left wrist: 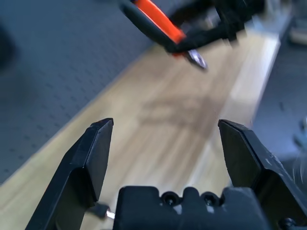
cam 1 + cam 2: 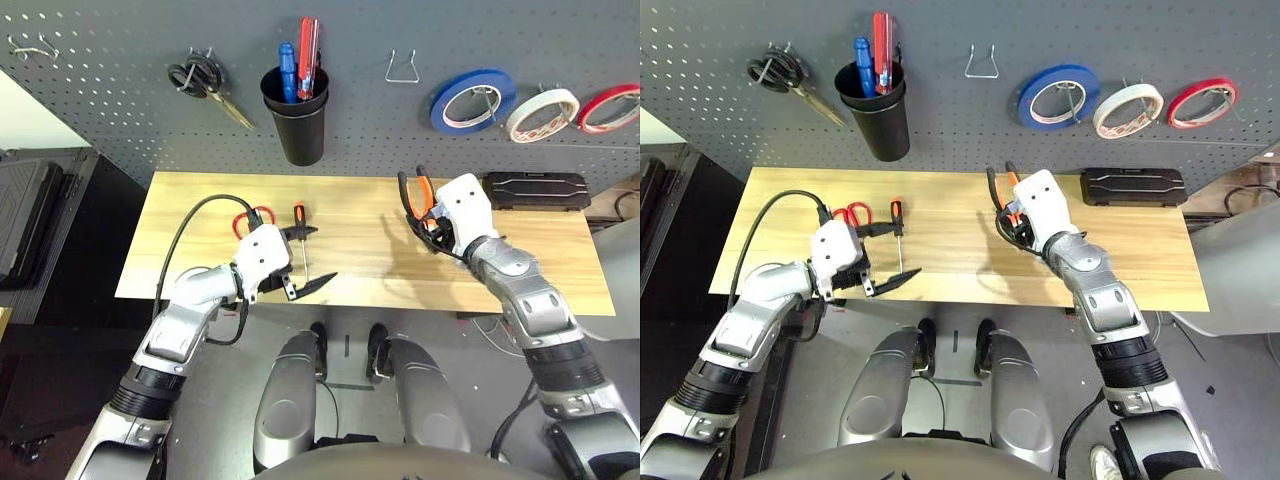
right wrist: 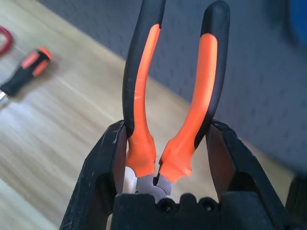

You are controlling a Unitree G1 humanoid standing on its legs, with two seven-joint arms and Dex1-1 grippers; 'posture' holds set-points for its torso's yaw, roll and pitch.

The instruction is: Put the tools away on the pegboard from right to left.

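Observation:
My right gripper point(image 2: 425, 222) point(image 3: 168, 129) is shut on the orange-and-black-handled pliers point(image 3: 139, 96) point(image 2: 421, 188), held above the table's right half with the handles pointing up toward the pegboard point(image 2: 100, 100). The pliers point(image 1: 158, 21) also appear in the left wrist view. My left gripper point(image 2: 322, 253) point(image 1: 164, 125) stands open and holds nothing, over the table's left front. Just behind it lie the slim screwdriver point(image 2: 298, 214) point(image 3: 26, 72) and the red-handled scissors point(image 2: 250, 216). The cream-white tape ring point(image 2: 542, 113) hangs on the pegboard at the right.
On the pegboard hang black-handled scissors point(image 2: 205, 82), a black cup point(image 2: 297, 120) with blue and red items in it, an empty metal hook point(image 2: 402, 68), a blue tape ring point(image 2: 472, 100) and a red tape ring point(image 2: 610, 107). A black case point(image 2: 535, 190) lies at the wooden table's point(image 2: 360, 270) back right.

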